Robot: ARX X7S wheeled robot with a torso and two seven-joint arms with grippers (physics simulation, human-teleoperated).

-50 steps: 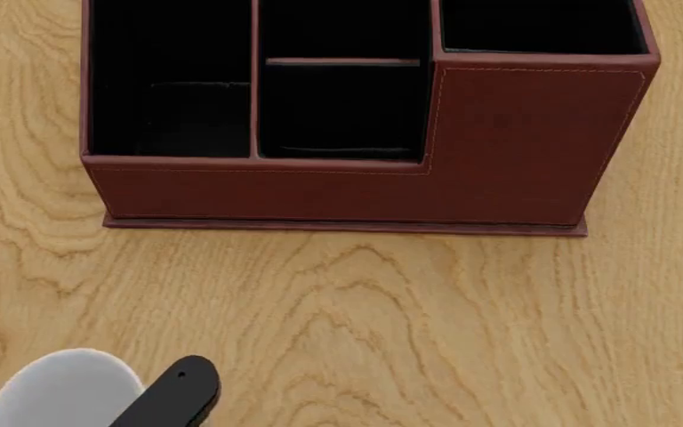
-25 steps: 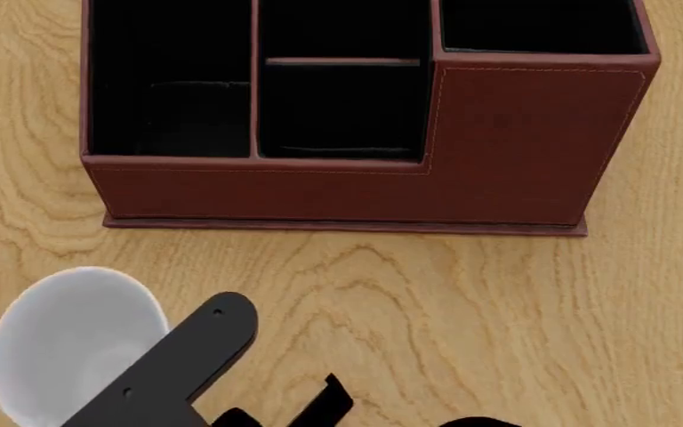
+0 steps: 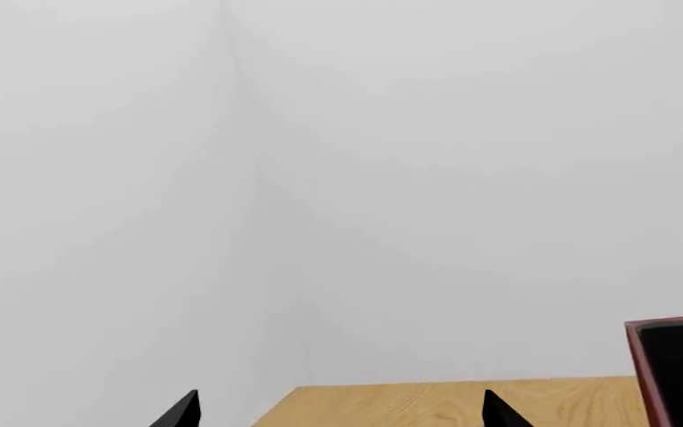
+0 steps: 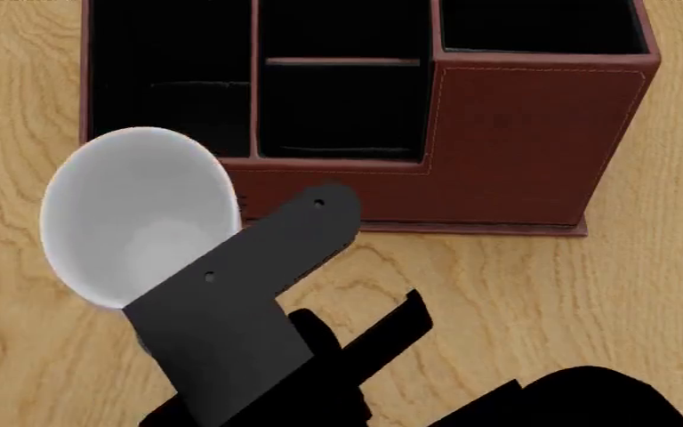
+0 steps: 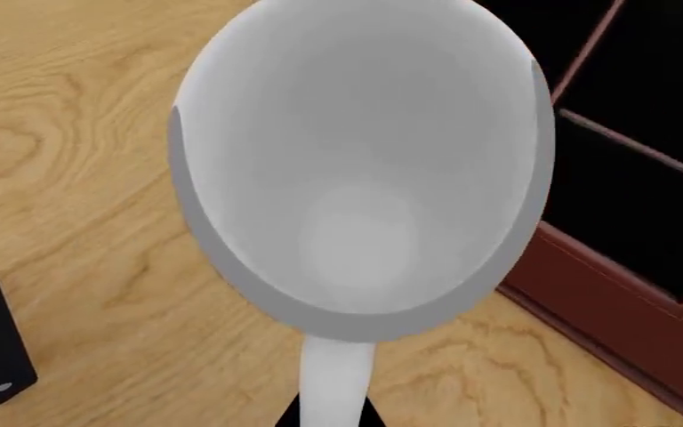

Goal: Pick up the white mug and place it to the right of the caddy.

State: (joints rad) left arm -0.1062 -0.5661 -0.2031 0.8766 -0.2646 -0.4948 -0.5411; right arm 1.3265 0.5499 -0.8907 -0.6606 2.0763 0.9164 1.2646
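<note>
The plain glossy white mug [image 4: 138, 218] hangs above the light wood-grain table [image 4: 532, 294], mouth up toward the head camera, so its pale inside and round bottom show. In that view it overlaps the front left corner of the large reddish-brown leather-look caddy [image 4: 519, 142], covering part of the low front wall and the edge of the left black-lined compartment. It appears raised clear of the table, though no gap beneath it is visible.

The right gripper [image 4: 229, 285] sits at the mug's right side, a flat black finger plate [image 4: 282, 240] slanting up against the rim. In the right wrist view the mug [image 5: 365, 178] fills the frame, its white loop handle [image 5: 335, 382] running down to the dark jaws at the bottom edge, which look clamped on it; the caddy's stitched wall [image 5: 626, 329] lies just beside the cup.

The left gripper [image 3: 335, 414] shows only 2 black fingertips [image 3: 181, 411] spread wide apart with nothing between them, facing a blank grey wall, the caddy's corner [image 3: 674, 365] at the edge.
</note>
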